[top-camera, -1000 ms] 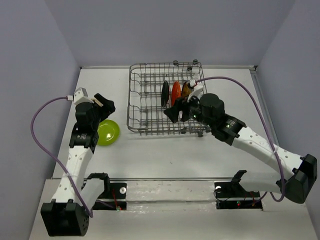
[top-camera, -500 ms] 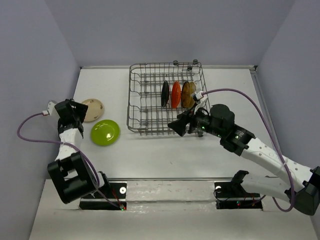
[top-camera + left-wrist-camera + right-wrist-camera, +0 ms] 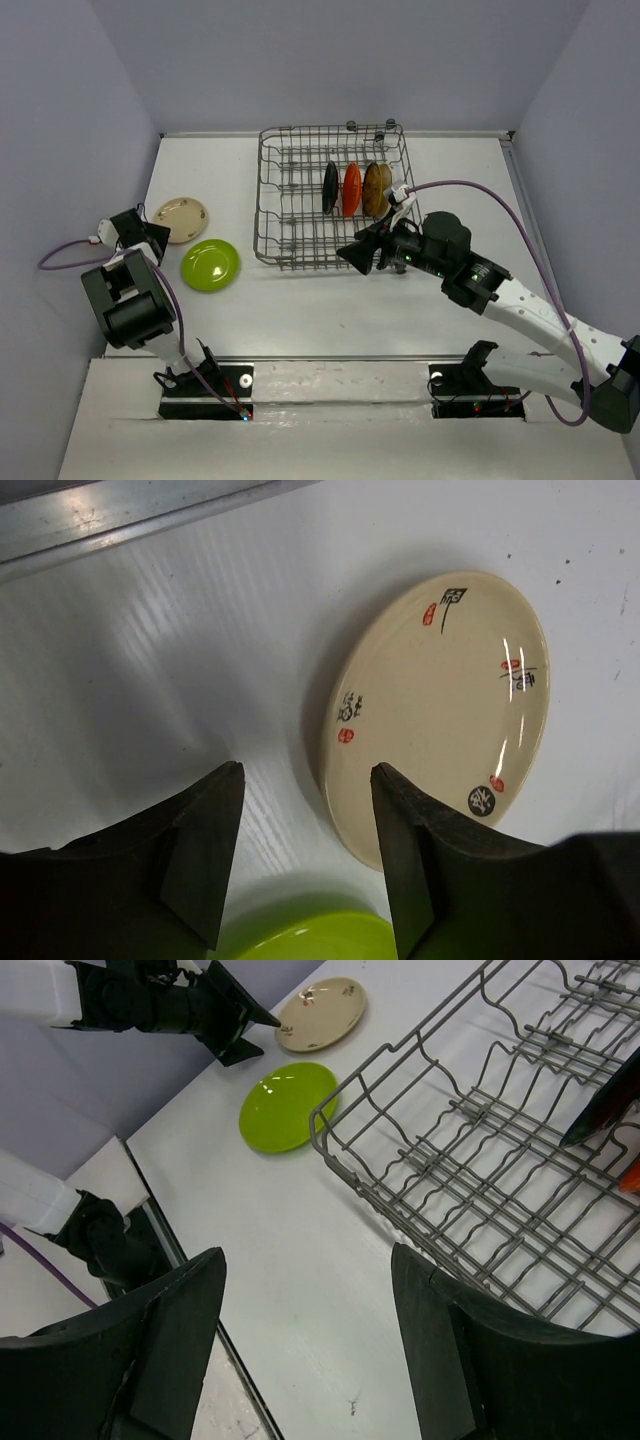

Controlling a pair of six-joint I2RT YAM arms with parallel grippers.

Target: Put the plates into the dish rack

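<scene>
Cream plate lies flat on the counter, well left of the dish rack. Lime green plate is also left of the rack, off its near corner. Black plate, orange-red plate and brown plate stand on edge in the rack.

Left gripper hovers at the cream plate's rim, jaws parted, empty. Right gripper sits at the rack's near edge, wide, empty.

Judgement: plate is glazed, stiff, light, slippery and chippable. Pinch the rim, since it lies flat.

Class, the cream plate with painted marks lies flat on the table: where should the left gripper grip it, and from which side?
Probably the thin rim nearest the left gripper, approached low from that open side: the cream plate lies flat, so only its edge offers a pinch.
</scene>
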